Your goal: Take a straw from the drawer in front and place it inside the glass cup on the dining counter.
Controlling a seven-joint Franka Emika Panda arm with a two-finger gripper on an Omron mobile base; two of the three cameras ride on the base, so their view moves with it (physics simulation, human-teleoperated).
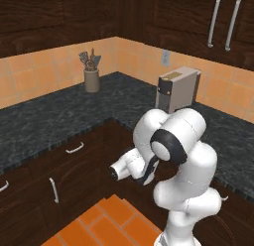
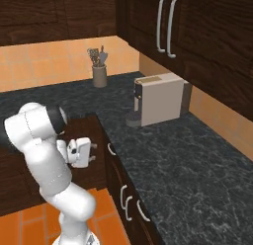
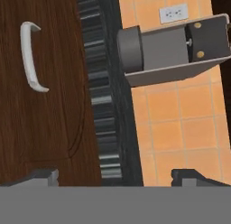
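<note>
One drawer handle at upper left of hand cam; hand spread wide, nothing held; base cams show coffee machine.

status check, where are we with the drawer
End effector open, empty. Drawer shut, handle ahead, untouched. Coffee machine on counter above, not in the way.

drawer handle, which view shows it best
The hand view: the drawer handle shows at the frame's upper left on the closed drawer front, sharp and unobstructed. The left base view shows small handles on the fronts from afar; the right base view shows one edge-on beside the open gripper.
</note>
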